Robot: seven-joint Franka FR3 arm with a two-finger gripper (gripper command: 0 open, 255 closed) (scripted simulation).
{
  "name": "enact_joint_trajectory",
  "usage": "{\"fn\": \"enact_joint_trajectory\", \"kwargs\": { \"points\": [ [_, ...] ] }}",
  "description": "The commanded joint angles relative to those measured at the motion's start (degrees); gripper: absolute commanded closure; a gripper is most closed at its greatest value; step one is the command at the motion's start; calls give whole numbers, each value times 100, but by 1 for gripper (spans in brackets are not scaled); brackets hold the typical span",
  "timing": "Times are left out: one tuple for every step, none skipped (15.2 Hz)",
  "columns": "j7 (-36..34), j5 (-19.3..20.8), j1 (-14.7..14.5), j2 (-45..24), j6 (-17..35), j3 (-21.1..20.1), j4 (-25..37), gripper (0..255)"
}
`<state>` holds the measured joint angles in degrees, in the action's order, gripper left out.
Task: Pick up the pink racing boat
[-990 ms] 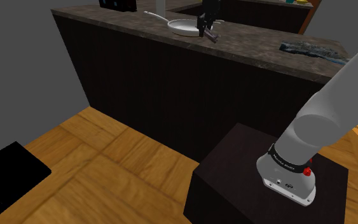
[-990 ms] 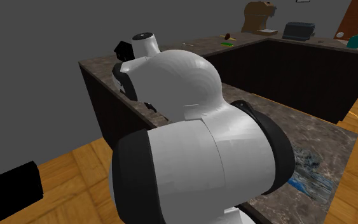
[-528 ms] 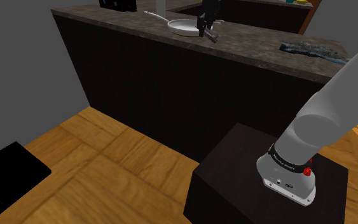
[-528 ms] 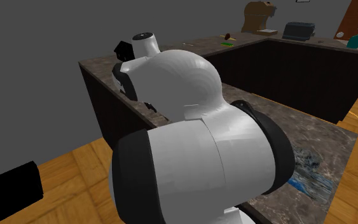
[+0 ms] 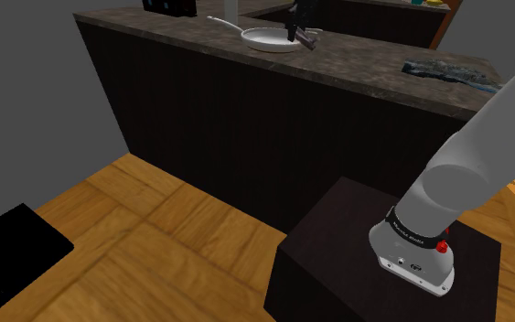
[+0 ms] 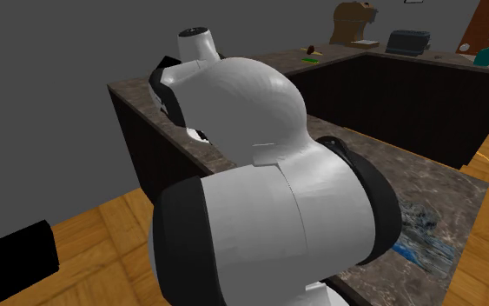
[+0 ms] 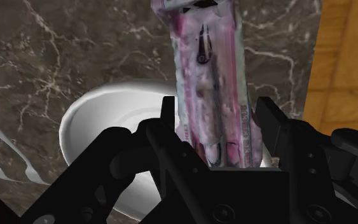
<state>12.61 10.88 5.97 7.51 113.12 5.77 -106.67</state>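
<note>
Claw (image 7: pixel 215 107) clenched on the pink racing boat (image 7: pixel 208 57), held between its fingers.

A white pan (image 5: pixel 266 38) is sitting on the dark marbled counter (image 5: pixel 155 26). Farther along, toward the shoulder view's right, a crumpled blue-grey cloth (image 5: pixel 449 70) is lying on it. A black box (image 5: pixel 8 252) is resting on the wood floor (image 5: pixel 155 229). A teal spray bottle (image 6: pixel 487 48) is standing in the second exterior view's upper right.

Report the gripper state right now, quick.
The gripper: closed on the pink racing boat, clasped between its two fingers.
</note>
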Motion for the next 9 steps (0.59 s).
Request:
{"fn": "enact_joint_trajectory", "kwargs": {
  "points": [
    [26,-13,-3,-12,-165,-4,177,255],
    [39,-19,-5,-20,-242,-5,262,255],
    [52,-24,-6,-30,-319,-6,350,255],
    [65,-30,-7,-40,-396,-8,439,255],
    [78,-36,-9,-53,-474,-9,529,255],
    [91,-42,-10,-66,-551,-10,621,255],
    [104,-47,-11,-81,-630,-11,715,255],
    [105,-48,-11,-82,-641,-11,728,255],
    [106,-48,-11,-83,-641,-11,729,255]
  ]
}}
